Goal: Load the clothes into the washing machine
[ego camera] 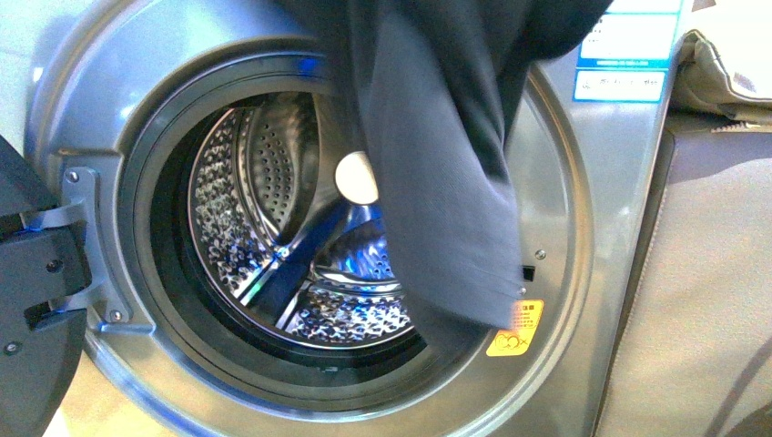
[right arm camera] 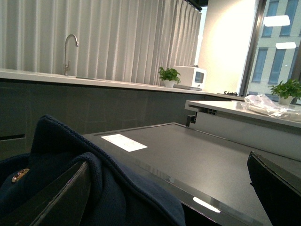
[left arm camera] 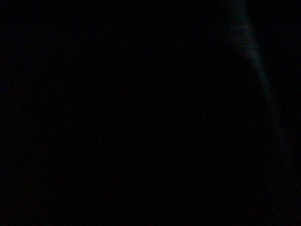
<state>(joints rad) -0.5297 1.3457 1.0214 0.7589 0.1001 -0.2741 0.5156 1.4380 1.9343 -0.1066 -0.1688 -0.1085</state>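
My right gripper (right arm camera: 168, 159) gapes, the limp, bulky navy jacket (right arm camera: 123, 194) slung over one finger (right arm camera: 55, 203); I'd pinch its ribbed edge. My left gripper is unseen.

Yellow sticker (ego camera: 515, 330), blue-white label (ego camera: 626, 50) on washing machine (ego camera: 109, 82): print unreadable.

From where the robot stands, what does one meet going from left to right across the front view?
Black open door → steel drum → hanging navy garment → blue-white label → beige-grey panel.
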